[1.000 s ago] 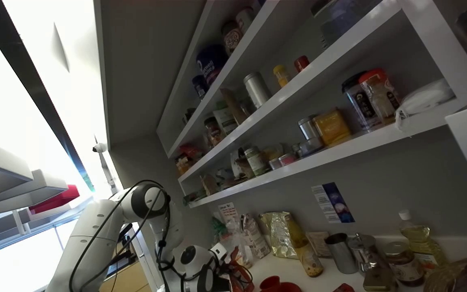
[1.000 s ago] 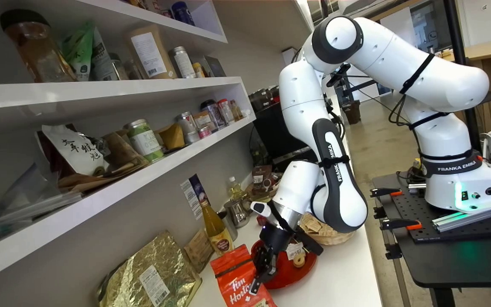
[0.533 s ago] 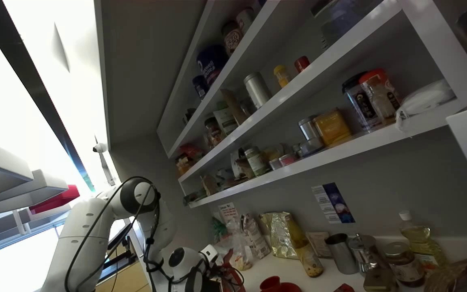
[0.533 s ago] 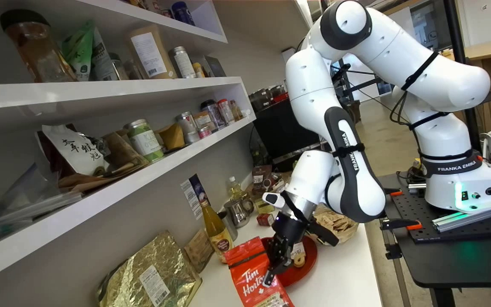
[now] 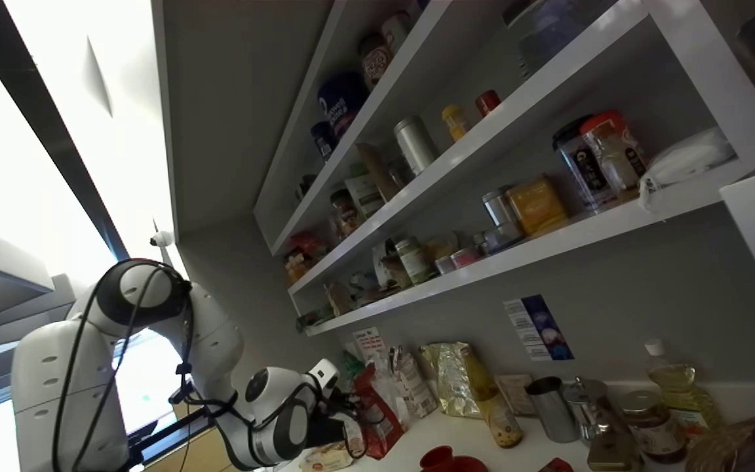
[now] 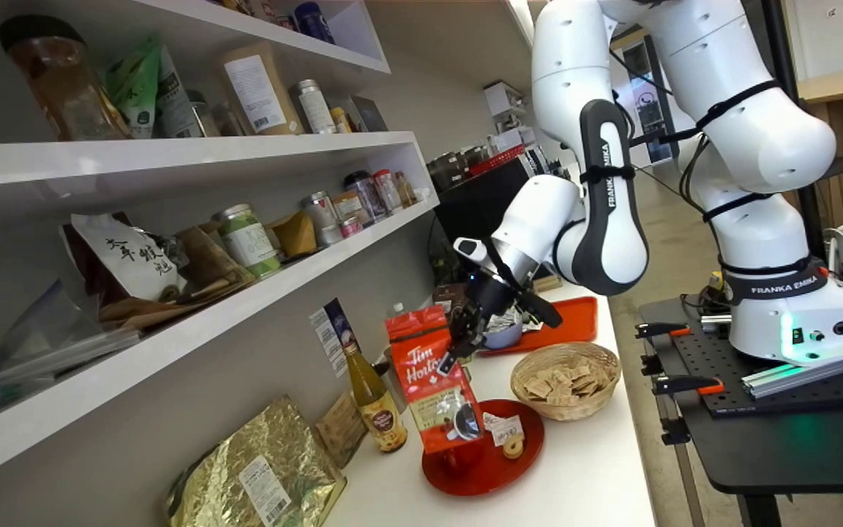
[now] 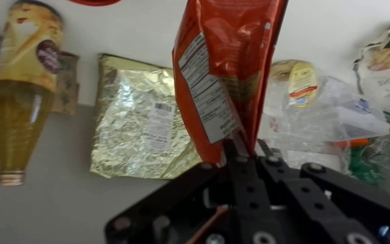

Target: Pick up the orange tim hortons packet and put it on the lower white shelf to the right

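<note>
My gripper [image 6: 449,360] is shut on the upper part of the red-orange Tim Hortons packet [image 6: 440,410]. The packet hangs nearly upright, its lower end in front of the red plate in that exterior view. It also shows in an exterior view [image 5: 381,419] beside the arm's end. In the wrist view, the packet [image 7: 235,51] is pinched between the fingertips [image 7: 247,147] and extends away from them, its label side showing. The lower white shelf [image 5: 548,246] runs along the wall above the counter, lined with jars and tins; it also shows in an exterior view [image 6: 260,296].
A gold foil bag [image 6: 246,446] and a yellow bottle [image 6: 374,402] stand against the wall. A red plate [image 6: 495,479] and a basket [image 6: 604,391] sit on the white counter. A higher white board [image 6: 195,152] is above the lower shelf.
The gripper has lifted the packet higher, away from the lower edge of an exterior view, so its whole front shows. The arm's elbow has moved up and back toward the base.
</note>
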Robot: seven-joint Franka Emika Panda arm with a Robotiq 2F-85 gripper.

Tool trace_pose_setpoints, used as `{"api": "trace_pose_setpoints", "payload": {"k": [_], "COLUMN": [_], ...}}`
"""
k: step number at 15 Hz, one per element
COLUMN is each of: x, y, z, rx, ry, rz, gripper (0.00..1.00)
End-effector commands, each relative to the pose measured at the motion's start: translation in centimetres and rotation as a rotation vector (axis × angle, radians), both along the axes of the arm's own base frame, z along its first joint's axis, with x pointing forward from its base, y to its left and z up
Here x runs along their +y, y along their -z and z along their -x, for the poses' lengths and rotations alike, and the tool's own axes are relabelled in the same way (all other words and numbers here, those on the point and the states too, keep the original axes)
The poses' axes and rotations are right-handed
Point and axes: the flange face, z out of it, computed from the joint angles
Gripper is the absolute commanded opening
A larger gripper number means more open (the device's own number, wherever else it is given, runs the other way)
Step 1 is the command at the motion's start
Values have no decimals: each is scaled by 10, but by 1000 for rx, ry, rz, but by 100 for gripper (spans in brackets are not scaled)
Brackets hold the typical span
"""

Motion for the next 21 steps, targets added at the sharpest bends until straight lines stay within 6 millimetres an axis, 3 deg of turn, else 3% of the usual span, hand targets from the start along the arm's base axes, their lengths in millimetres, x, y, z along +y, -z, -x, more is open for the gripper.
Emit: {"api": "trace_pose_setpoints", "payload": {"k": [1, 6, 14, 18, 21], "x": [-56, -168, -361, -433, -460], "y": [-59, -103, -186, -229, -258], "z": [-14, -60, -127, -154, -168], "rx": [10, 176, 340, 323, 296], "ry": [151, 388, 725, 823, 859], "rz": [44, 145, 88, 45, 7], "gripper": [1, 1, 1, 1, 1]}}
